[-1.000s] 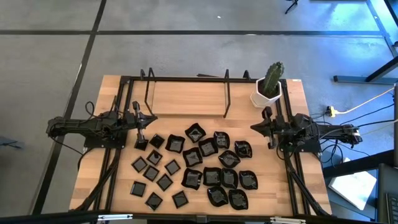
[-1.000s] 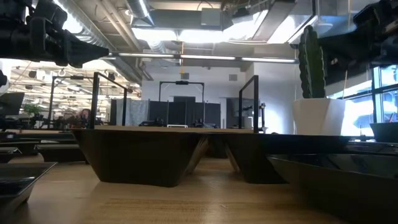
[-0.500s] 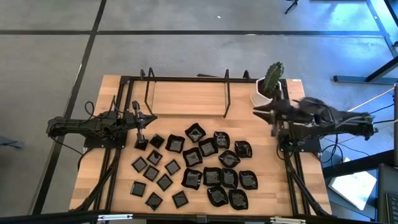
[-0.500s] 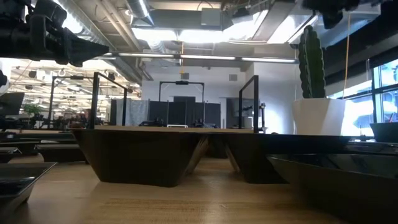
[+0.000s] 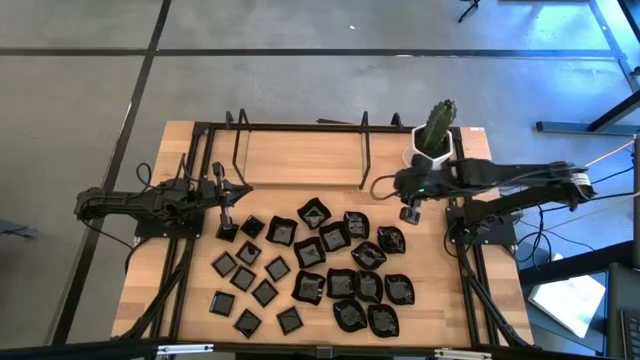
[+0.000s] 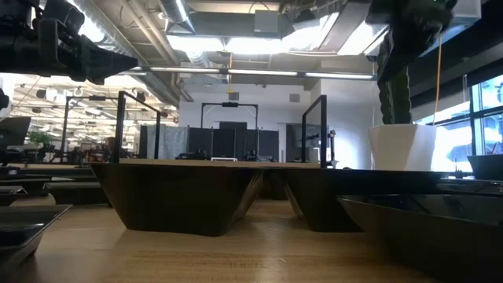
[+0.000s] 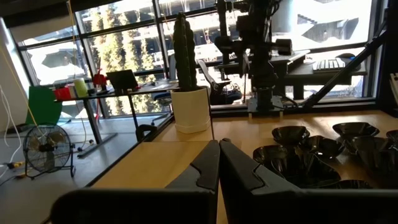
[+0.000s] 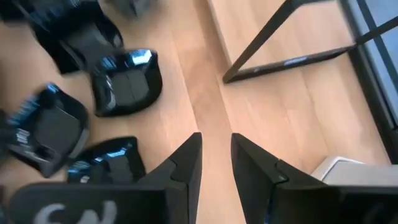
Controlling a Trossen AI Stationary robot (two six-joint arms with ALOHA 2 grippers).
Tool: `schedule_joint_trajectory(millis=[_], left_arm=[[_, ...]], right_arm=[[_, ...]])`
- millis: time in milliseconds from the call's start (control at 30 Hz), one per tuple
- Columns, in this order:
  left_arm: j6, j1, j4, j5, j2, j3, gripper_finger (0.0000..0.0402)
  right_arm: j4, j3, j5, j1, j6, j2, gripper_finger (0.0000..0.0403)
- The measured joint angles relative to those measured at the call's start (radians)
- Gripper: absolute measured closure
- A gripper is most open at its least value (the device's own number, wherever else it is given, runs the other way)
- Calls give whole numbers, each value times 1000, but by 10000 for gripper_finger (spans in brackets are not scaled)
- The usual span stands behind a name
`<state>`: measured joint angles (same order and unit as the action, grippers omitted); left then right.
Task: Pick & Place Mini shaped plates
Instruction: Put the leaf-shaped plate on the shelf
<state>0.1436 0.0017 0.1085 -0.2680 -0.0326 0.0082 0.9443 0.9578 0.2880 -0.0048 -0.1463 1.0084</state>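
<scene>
My left gripper (image 5: 227, 232) stays parked at the left edge of the plates (image 5: 330, 262), fingers pressed together, holding nothing. The plates sit untouched mid-tabletop (image 5: 290, 155). My right gripper (image 5: 408, 213) has swung out from its rest toward them and spread its fingers slightly, empty, near the cactus pot (image 5: 428, 155); I judge a first pick is starting.

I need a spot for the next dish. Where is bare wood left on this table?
Free: the back strip inside the black frame, between the two wire stands, left of the cactus pot. Also the narrow front-left edge of the table. Crowded: the middle and front, packed with black dishes.
</scene>
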Motion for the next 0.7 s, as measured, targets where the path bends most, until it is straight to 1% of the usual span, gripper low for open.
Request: schedule_joint_trajectory(millis=[200, 500, 567, 700], left_arm=[[0, 0, 0, 0, 0, 0, 398], [-2, 0, 0, 0, 0, 0, 398], [-3, 0, 0, 0, 0, 0, 398], [-3, 0, 0, 0, 0, 0, 398]], right_arm=[[-48, -2, 23, 0, 74, 69, 315], [-58, -3, 25, -8, 96, 158, 315], [-66, -21, 15, -22, 118, 171, 315], [-85, -92, -47, -47, 174, 186, 315]])
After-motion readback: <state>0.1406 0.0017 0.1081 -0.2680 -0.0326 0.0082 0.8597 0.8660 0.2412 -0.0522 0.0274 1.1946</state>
